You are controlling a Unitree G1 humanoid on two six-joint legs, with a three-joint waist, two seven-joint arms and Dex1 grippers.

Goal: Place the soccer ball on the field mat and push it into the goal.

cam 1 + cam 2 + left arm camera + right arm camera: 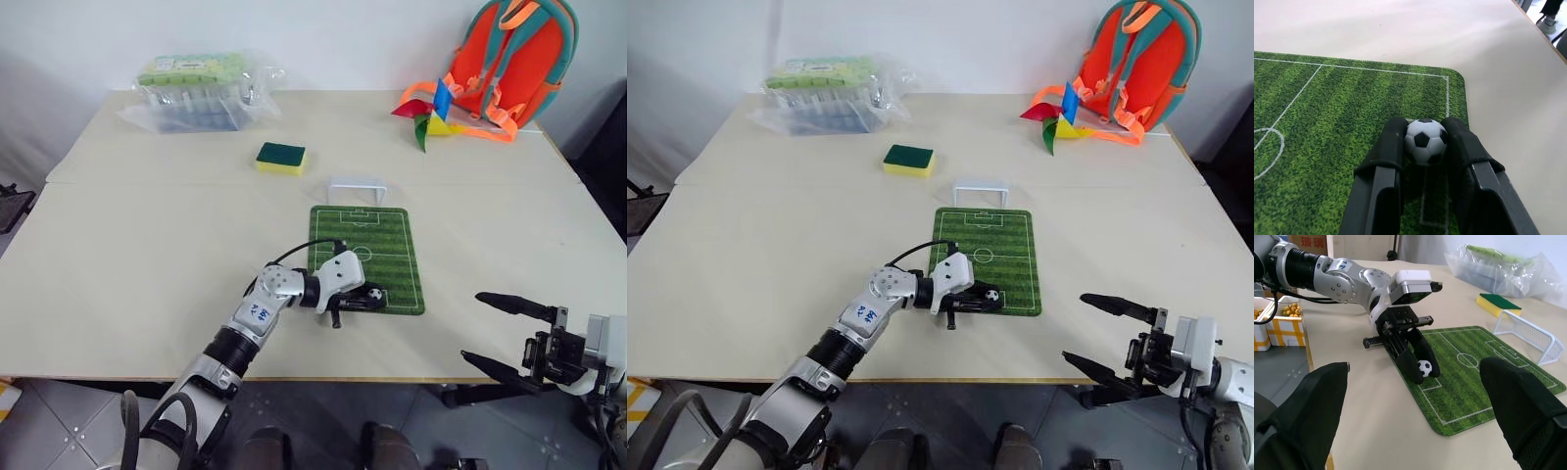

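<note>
Ball (1424, 141) held low at the near end of the mat (387, 240)
Left gripper (364, 299) clamped it; right gripper (495, 333) hung spread apart off the table's (147, 245) near right edge; goal (357, 189) stood at the far end.

The soccer ball (1424, 141), tiny and white with black patches, sits pinched between the left pincer's (1424, 147) black fingers, low over the near end of the field mat (382, 245). The mat (green, striped, white-lined) lies flat on the bench (147, 245). The white goal (357, 189) stands upright just beyond its far edge.
</note>
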